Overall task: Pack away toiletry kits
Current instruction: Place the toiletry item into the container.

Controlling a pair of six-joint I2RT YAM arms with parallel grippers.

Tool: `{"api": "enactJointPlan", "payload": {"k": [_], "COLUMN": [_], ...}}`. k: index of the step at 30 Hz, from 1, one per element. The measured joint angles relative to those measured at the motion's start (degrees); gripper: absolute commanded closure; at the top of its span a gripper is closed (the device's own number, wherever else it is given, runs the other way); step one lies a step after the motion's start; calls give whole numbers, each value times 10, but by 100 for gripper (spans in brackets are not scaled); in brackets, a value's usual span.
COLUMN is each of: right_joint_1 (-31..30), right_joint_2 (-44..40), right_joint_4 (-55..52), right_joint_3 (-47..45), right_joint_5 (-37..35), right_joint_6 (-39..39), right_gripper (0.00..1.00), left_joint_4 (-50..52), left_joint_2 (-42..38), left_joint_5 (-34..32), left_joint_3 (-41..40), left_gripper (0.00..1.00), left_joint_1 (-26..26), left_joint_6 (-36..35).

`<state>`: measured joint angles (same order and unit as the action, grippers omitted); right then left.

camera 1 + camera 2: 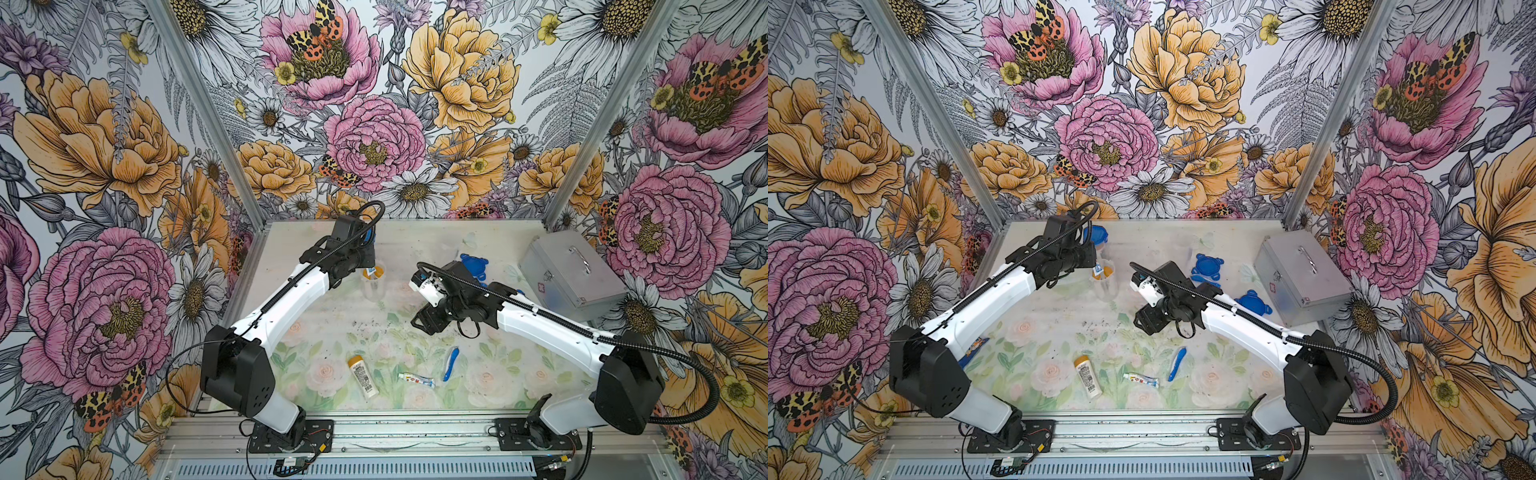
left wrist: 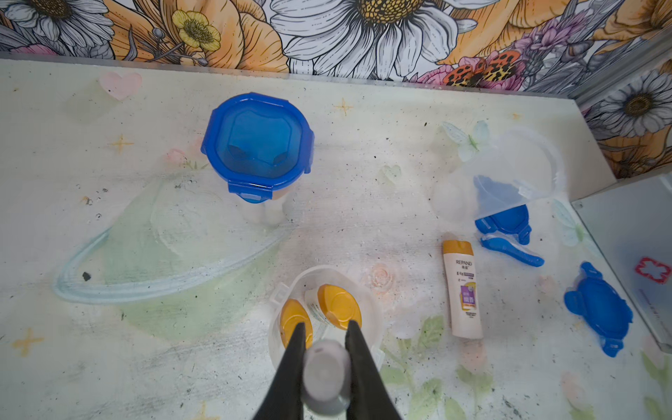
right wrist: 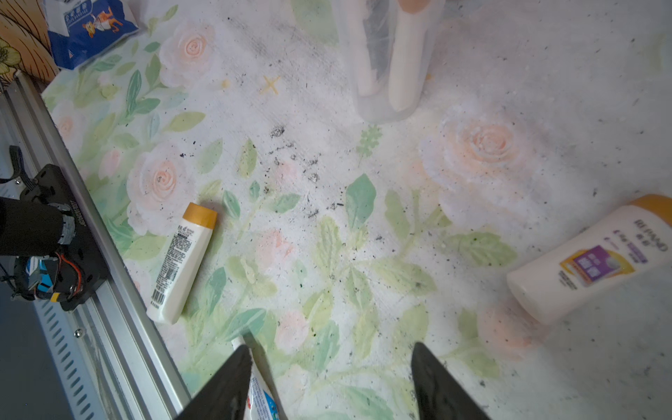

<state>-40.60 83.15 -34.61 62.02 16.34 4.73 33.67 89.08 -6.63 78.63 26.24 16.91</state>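
My left gripper (image 2: 326, 323) is shut on a small white toothpaste tube (image 2: 325, 378), seen end-on, just above an open clear cup (image 2: 371, 312) that holds two orange-capped bottles (image 2: 340, 305). In both top views this cup (image 1: 372, 286) stands at mid-table under the left wrist. My right gripper (image 3: 331, 347) is open over bare mat, with nothing between its fingers. One bottle (image 3: 589, 262) lies off to its side, and a toothpaste tube (image 3: 262, 396) lies by one finger. Toward the front lie another bottle (image 1: 363, 376), a toothpaste tube (image 1: 417, 379) and a blue toothbrush (image 1: 451, 363).
A closed cup with a blue lid (image 2: 258, 145) stands near the back wall. An empty clear cup (image 2: 509, 174), loose blue lids (image 1: 1206, 266) (image 1: 1252, 303) and a second toothbrush (image 2: 512, 251) lie by the silver case (image 1: 569, 270). A blue-white packet (image 3: 87, 29) lies at the left edge.
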Motion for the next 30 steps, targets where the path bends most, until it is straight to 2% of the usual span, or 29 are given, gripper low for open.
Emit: {"api": "enactJointPlan", "payload": {"k": [7,10,15,22,25,30], "right_joint_1": [0,0,0,-9,-17,-37], "right_joint_2": [0,-4,-10,-17,-17,-17], "right_joint_4": [-16,-23,-31,-39,-45,-55], "right_joint_3": [-4,-4,-4,-27,-40,-54], "right_joint_5": [0,1,10,32,40,47], "right_joint_6": [4,4,4,4,4,3], "right_gripper": [31,31,32,32,32,33], "left_joint_4": [0,0,0,0,0,0], "left_joint_2": [19,19,22,34,34,34], "left_joint_5": [-16,-16,-17,-16,-14,-10], "left_joint_3": [2,2,-4,-6,-8,-24], "left_gripper": [98,93,77,67,59,57], "left_joint_1": [25,29,29,33,33,33], "left_joint_6": [-20,-26,-27,-30,-28,-23]}}
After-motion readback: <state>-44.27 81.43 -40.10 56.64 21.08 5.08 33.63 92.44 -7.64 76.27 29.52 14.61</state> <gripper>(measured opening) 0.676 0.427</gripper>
